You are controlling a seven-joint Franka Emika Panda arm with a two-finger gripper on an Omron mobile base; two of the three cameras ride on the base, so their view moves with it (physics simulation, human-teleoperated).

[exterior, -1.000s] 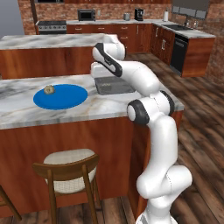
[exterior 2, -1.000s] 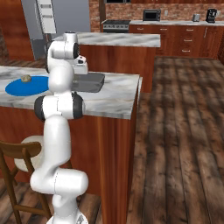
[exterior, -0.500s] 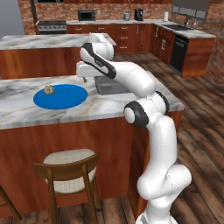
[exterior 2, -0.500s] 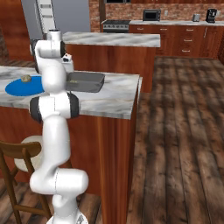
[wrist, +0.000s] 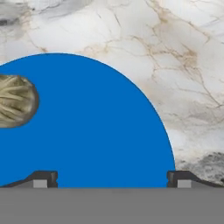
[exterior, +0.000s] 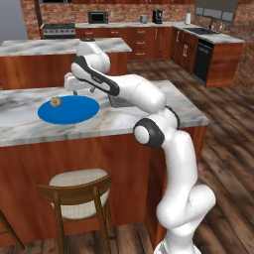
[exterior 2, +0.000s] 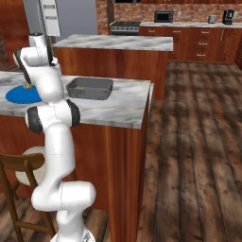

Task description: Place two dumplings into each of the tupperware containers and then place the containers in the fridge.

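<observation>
One tan dumpling (exterior: pixel 55 101) lies on the left part of a round blue plate (exterior: pixel 69 110) on the marble counter. My gripper (exterior: pixel 81 90) hangs open above the plate's far right edge, to the right of the dumpling. In the hand view the dumpling (wrist: pixel 15 101) sits at the left edge and the open gripper (wrist: pixel 111 179) has only blue plate (wrist: pixel 96 131) between its fingertips. A grey tupperware container (exterior 2: pixel 90 88) stands on the counter right of the plate, half hidden by my arm in the left base view (exterior: pixel 116 102). The fridge (exterior 2: pixel 71 19) stands at the back.
A wooden chair (exterior: pixel 79 196) stands in front of the counter below the plate. A second marble island (exterior 2: pixel 113 42) lies behind the counter. Dark wooden cabinets (exterior: pixel 149 34) line the back wall. The counter edge (exterior 2: pixel 144 108) ends just right of the container.
My arm has swung left, from above the container to above the blue plate. The gripper has stayed open and the dumpling has not moved.
</observation>
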